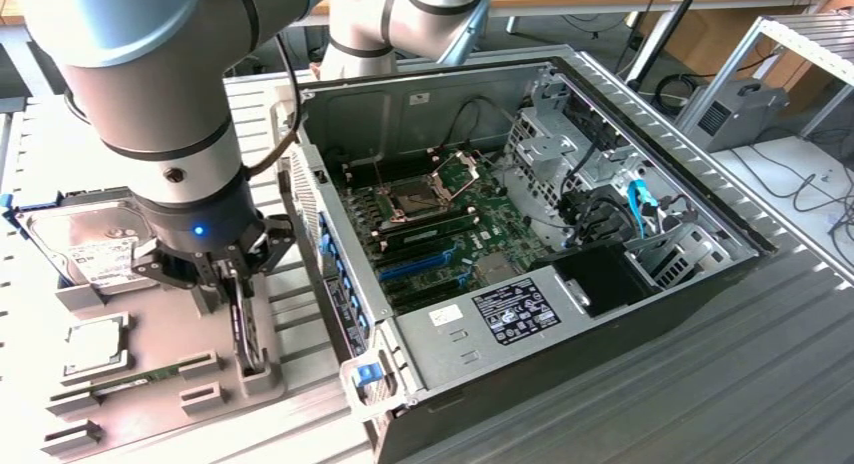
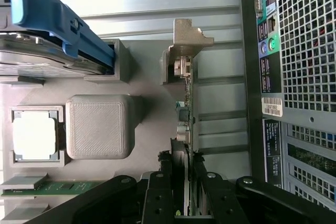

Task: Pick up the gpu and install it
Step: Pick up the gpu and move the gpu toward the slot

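A ribbed metal table (image 1: 761,384) carries an open computer case (image 1: 601,389), lying on its side, with the motherboard (image 1: 441,224) and power supply (image 1: 514,309) inside. At the exterior view's left, just beside the case, a grey holder tray (image 1: 154,334) has pockets for a hard drive (image 1: 94,249), a processor chip (image 1: 96,342) and a memory stick (image 1: 140,376). The gpu (image 2: 188,103) stands on edge in the tray's slots. The gripper (image 2: 184,156) is clenched on the gpu's fan end.
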{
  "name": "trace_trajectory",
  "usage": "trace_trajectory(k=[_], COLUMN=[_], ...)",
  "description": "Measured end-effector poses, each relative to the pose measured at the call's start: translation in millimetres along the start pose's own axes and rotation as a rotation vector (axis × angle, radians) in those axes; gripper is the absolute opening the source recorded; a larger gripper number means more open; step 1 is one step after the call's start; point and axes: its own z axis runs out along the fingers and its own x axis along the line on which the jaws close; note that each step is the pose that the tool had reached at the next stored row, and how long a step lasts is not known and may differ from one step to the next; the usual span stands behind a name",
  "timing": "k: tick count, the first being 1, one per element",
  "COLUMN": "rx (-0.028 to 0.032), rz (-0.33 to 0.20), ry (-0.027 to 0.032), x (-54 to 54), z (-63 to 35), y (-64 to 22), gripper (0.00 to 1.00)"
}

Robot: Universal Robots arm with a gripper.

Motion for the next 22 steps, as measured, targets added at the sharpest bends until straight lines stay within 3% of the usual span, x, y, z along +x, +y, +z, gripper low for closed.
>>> trace_trajectory(k=[22], rx=[0.0000], rz=[0.000], ry=[0.0000], x=[-0.2], z=[-10.2], y=[0.4], gripper=[0.26])
